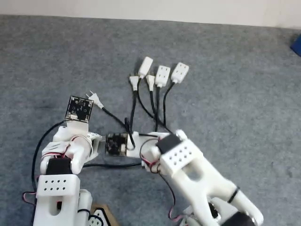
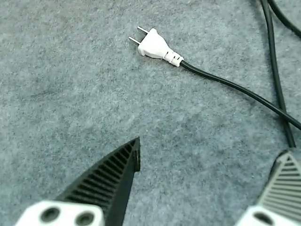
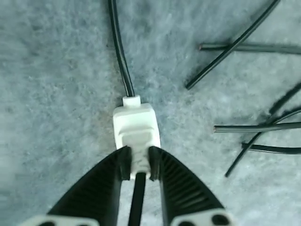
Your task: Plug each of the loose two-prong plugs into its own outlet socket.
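Grey carpet (image 1: 235,117) is lying under both my arms. My right pincer (image 3: 139,153) is pinching narrow on a white connector (image 3: 135,125), which is lying flat with its long axis running straight away from the fingers. That arm is hanging low over the middle. My left pincer (image 2: 214,148) is gaping wide, gripping nothing, hovering above the carpet. Near it a plug (image 2: 155,45) is lying flat, prongs pointing away from its cord (image 2: 235,87). Sockets (image 1: 162,75) are lying farther off.
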Robot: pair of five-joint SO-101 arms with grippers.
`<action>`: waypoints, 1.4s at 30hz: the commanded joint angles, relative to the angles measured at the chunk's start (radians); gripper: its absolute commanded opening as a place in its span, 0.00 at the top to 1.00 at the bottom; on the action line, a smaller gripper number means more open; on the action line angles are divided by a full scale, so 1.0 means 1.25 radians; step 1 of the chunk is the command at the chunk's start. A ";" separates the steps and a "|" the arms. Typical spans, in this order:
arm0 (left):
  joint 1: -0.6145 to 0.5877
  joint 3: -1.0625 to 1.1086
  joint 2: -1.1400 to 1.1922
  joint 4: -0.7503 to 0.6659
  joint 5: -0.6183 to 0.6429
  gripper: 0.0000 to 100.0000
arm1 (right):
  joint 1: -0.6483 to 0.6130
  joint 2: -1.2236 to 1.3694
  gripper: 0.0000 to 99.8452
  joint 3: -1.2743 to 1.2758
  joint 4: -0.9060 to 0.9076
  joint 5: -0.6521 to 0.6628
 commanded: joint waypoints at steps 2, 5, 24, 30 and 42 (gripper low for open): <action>-0.004 -0.006 -0.001 -0.016 -0.006 0.63 | 0.019 0.021 0.87 -0.207 0.181 -0.145; -0.004 -0.007 -0.001 -0.016 -0.005 0.63 | 0.020 0.028 0.74 -0.393 0.314 -0.223; 0.225 -0.201 0.002 0.253 -0.025 0.62 | 0.520 -0.026 0.58 -0.553 0.458 -0.534; 0.380 -0.265 0.159 0.317 -0.169 0.62 | 0.574 -0.026 0.58 -0.180 0.164 -0.546; 0.380 -0.404 0.576 0.252 -0.356 0.62 | 0.684 -0.028 0.58 0.041 -0.045 -0.572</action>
